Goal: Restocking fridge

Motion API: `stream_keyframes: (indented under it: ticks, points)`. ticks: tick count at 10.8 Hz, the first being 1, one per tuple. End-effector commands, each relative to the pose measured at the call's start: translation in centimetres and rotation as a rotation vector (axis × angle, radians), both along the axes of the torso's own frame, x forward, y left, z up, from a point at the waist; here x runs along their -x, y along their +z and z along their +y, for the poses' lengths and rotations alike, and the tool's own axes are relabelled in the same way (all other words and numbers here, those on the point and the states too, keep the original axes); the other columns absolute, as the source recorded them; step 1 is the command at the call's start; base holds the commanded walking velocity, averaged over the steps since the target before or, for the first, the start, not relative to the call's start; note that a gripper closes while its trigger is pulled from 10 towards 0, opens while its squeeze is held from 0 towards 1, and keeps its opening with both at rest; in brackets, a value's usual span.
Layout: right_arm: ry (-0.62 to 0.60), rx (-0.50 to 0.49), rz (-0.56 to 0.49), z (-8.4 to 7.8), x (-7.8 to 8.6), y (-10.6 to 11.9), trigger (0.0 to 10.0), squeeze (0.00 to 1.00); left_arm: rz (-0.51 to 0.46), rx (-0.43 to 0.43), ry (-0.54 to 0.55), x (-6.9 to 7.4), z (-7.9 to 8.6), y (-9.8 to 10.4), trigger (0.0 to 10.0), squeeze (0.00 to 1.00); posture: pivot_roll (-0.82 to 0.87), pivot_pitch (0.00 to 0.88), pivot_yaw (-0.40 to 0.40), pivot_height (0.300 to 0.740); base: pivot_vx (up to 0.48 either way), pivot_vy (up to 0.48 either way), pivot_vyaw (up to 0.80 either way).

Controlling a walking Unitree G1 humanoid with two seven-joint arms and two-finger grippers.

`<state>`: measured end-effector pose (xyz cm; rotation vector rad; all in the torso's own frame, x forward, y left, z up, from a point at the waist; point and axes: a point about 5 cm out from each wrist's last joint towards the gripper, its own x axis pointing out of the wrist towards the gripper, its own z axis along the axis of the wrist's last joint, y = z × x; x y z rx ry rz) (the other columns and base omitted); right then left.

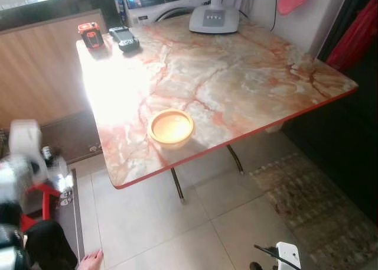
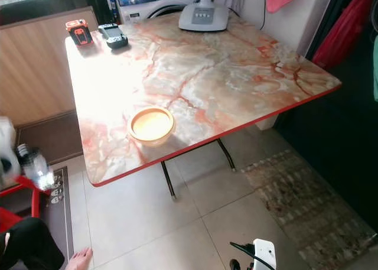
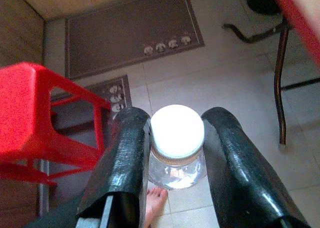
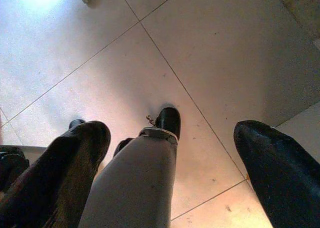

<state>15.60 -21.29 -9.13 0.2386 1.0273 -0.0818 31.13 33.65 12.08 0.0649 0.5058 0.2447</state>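
A clear jar (image 3: 176,153) with a white lid is held between the two black fingers (image 3: 125,158) of the left gripper (image 3: 177,138), the fingers pressed against the lid's sides. What the jar contains cannot be told; its glass appears clear and possibly empty. In the eye views the jar (image 2: 36,166) is seen low at the robot's left, over the tiled floor (image 1: 153,223) and beyond the near left corner of the surface (image 1: 236,81). A red plastic stool (image 3: 35,118) stands just beside it, with a dark doormat (image 3: 125,33) past it.

On the marbled, red-edged surface a yellow bowl (image 1: 170,127) sits close to the near edge; its inside looks pale and bare (glare makes this uncertain). At the far left corner a red-and-black device (image 1: 90,34) and a dark handheld device (image 1: 124,39) lie side by side. A grey fan base (image 1: 214,19) stands at the far edge.

The right gripper (image 4: 170,153) hangs over the floor tiles with its fingers (image 4: 75,153) spread wide and nothing between them. A person's bare foot (image 1: 91,259) rests on the floor by the stool.
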Motion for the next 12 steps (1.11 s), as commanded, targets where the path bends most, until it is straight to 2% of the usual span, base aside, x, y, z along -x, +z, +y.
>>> stream_keyframes:
  ticks: [1, 2, 3, 4, 6, 7, 8, 9, 10, 12]
  points:
    - [0.002, -0.006, 0.021, 0.2, 0.5, -0.3, 10.0, 0.00, -0.028, 0.001, 0.049, 0.7, 0.4, -1.6, 10.0, 0.00, 0.14, 0.078, 0.041, 0.740, 0.000, 0.000, 0.00]
    - [0.004, -0.006, 0.023, 0.2, 0.5, -0.3, 10.0, 0.00, -0.017, -0.015, 0.106, 1.5, 0.4, -3.6, 10.0, 0.00, 0.14, 0.078, 0.039, 0.740, 0.000, 0.000, 0.00]
    - [0.005, -0.007, 0.023, 0.2, 0.5, -0.3, 10.0, 0.00, 0.007, -0.069, 0.080, 2.2, -0.4, -5.6, 10.0, 0.00, 0.14, 0.079, 0.037, 0.740, 0.000, 0.000, 0.00]
    - [0.007, -0.007, 0.022, 0.2, 0.5, -0.3, 10.0, 0.00, 0.039, -0.061, 0.073, 3.4, -1.7, -8.4, 10.0, 0.00, 0.14, 0.077, 0.036, 0.740, 0.000, 0.000, 0.00]
    - [0.010, -0.007, 0.021, 0.2, 0.5, -0.3, 10.0, 0.00, 0.138, -0.046, 0.032, 5.5, -4.2, -12.3, 10.0, 0.00, 0.12, 0.074, 0.035, 0.740, 0.000, 0.000, 0.00]
    - [0.008, -0.006, 0.019, 0.2, 0.6, -0.3, 10.0, 0.00, 0.221, -0.024, -0.019, 7.4, -6.2, -14.8, 10.0, 0.00, 0.11, 0.070, 0.035, 0.740, 0.000, 0.000, 0.00]
    - [0.008, -0.005, 0.019, 0.2, 0.6, -0.3, 10.0, 0.00, 0.258, 0.004, -0.015, 8.5, -6.9, -15.9, 10.0, 0.00, 0.10, 0.064, 0.035, 0.740, 0.000, 0.000, 0.00]
    - [0.005, -0.004, 0.017, 0.2, 0.7, -0.3, 10.0, 0.00, 0.303, -0.017, -0.040, 9.8, -7.7, -17.0, 10.0, 0.00, 0.09, 0.055, 0.038, 0.740, 0.000, 0.000, 0.00]
    - [0.002, 0.000, 0.016, 0.1, 0.7, -0.3, 10.0, 0.00, 0.304, -0.045, -0.037, 10.1, -7.9, -17.2, 10.0, 0.00, 0.09, 0.043, 0.033, 0.740, 0.000, 0.000, 0.00]
    - [-0.022, 0.001, 0.008, 0.0, 0.8, -0.3, 10.0, 0.00, 0.268, -0.050, -0.064, 9.8, -8.7, -17.2, 10.0, 0.00, 0.08, 0.013, 0.031, 0.740, 0.000, 0.000, 0.00]
